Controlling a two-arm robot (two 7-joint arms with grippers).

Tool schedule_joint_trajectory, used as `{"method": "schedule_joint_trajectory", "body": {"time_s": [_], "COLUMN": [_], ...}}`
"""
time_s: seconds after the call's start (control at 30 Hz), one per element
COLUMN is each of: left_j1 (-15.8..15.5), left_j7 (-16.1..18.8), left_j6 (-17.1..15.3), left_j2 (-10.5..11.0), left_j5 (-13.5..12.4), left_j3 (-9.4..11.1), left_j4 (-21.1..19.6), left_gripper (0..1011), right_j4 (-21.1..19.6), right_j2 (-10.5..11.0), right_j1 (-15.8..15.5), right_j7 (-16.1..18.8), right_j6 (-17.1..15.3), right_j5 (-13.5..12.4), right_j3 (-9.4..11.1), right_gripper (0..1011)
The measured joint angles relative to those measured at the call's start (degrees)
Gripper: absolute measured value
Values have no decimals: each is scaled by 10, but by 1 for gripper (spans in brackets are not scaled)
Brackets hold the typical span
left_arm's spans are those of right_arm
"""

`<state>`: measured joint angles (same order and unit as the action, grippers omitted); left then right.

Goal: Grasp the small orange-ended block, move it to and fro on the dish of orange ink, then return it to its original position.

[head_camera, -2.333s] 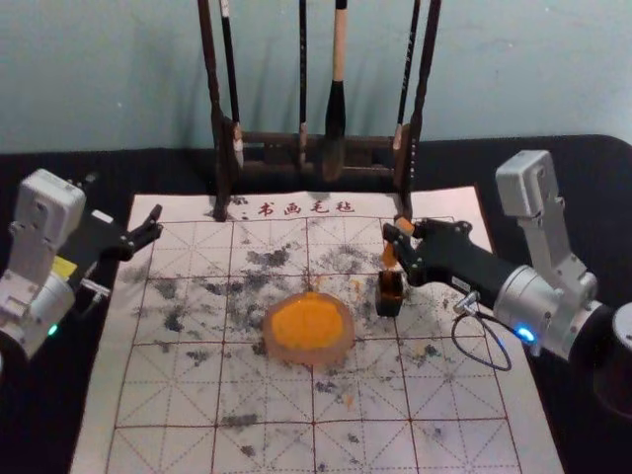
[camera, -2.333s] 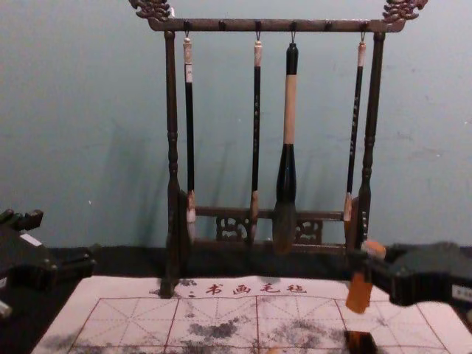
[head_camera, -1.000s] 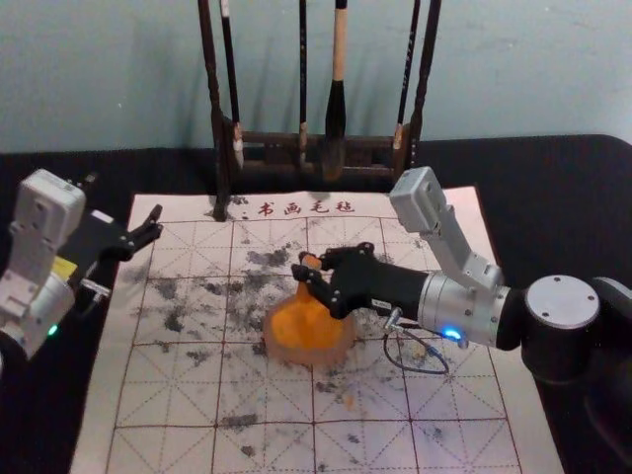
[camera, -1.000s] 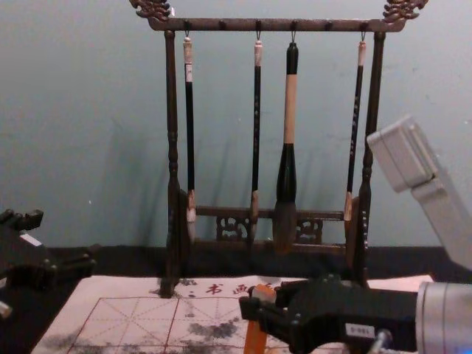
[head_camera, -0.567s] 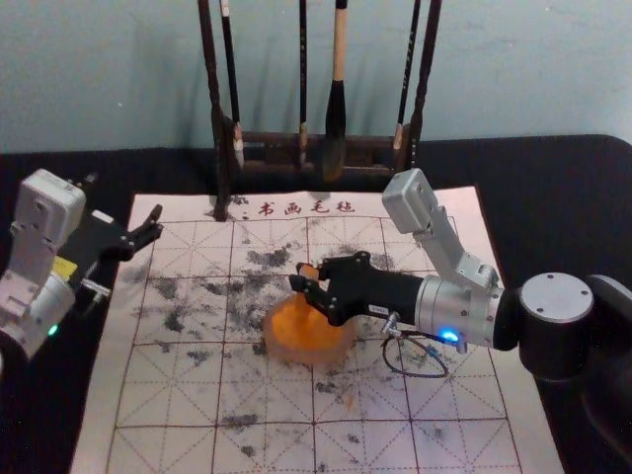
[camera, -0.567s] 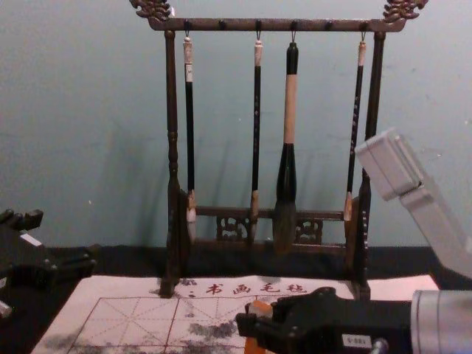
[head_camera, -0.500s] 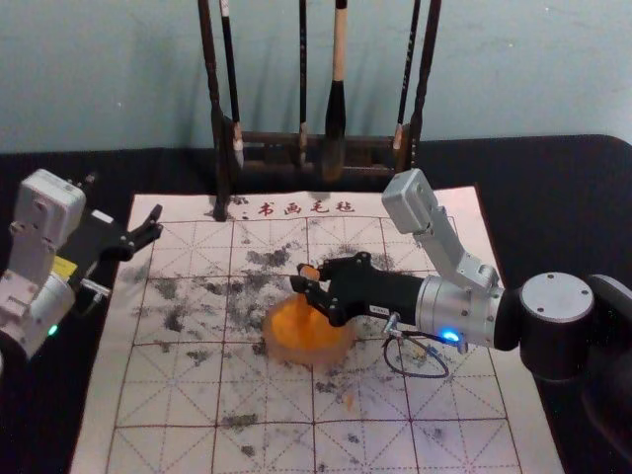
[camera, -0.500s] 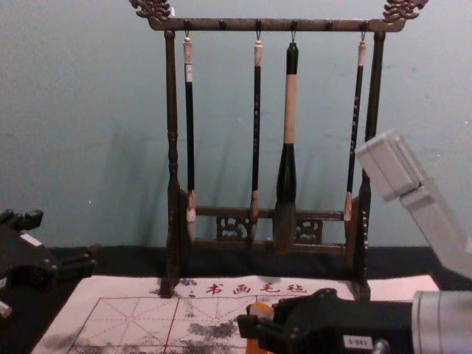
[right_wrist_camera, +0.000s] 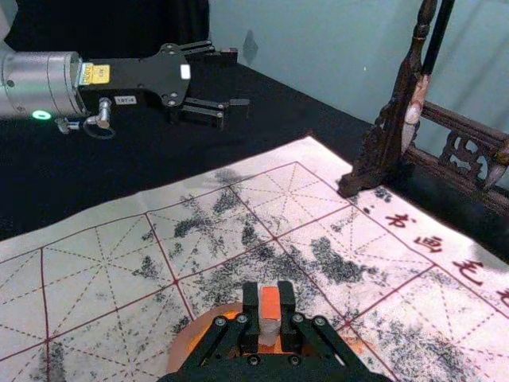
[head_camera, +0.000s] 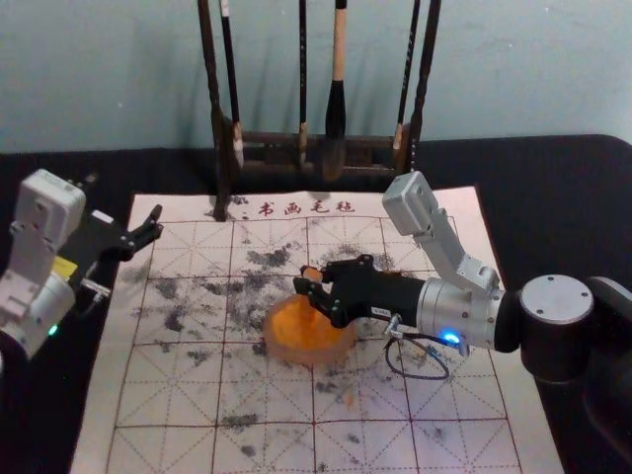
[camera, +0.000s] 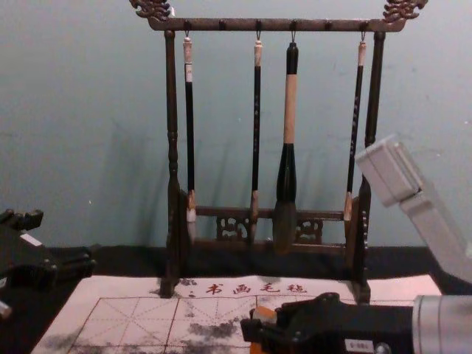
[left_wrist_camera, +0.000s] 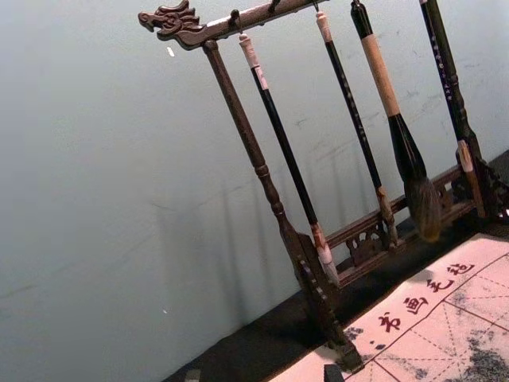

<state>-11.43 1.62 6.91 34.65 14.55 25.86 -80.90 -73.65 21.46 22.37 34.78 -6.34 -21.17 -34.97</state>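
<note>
Over the dish of orange ink [head_camera: 296,348] in the head view, my right gripper [head_camera: 312,281] is shut on the small block [head_camera: 313,273], whose top end is orange. In the right wrist view the block [right_wrist_camera: 270,309] stands between the fingertips of my right gripper [right_wrist_camera: 270,318], with the dish [right_wrist_camera: 187,338] below. The gripper partly covers the dish, and whether the block's lower end touches the ink cannot be told. My left gripper [head_camera: 148,235] is parked, open, at the mat's far left corner.
A white gridded felt mat [head_camera: 168,395] with dark ink smudges lies on the black table. Behind it stands a dark wooden rack [camera: 171,140] with several hanging brushes, among them a thick one [camera: 290,110].
My right gripper has carried the block leftward from above the dark holder at the right to the dish. Since half a second ago it has shifted only slightly rightward. The left arm has stayed still.
</note>
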Motion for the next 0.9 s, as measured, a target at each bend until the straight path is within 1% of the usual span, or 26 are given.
{"method": "schedule_joint_trajectory", "body": {"time_s": [0.37, 0.7, 0.9], "left_j1": [0, 0, 0], "left_j7": [0, 0, 0], "left_j6": [0, 0, 0], "left_j2": [0, 0, 0], "left_j5": [0, 0, 0], "left_j3": [0, 0, 0], "left_j4": [0, 0, 0], "left_gripper": [1001, 1001, 1001], "right_j4": [1, -20, -32], "right_j2": [3, 17, 26], "right_j1": [1, -10, -16], "right_j7": [-5, -9, -6], "right_j6": [-2, -6, -8], "right_j5": [2, 3, 4], "right_j3": [-1, 5, 4], "right_gripper": [111, 111, 111]}}
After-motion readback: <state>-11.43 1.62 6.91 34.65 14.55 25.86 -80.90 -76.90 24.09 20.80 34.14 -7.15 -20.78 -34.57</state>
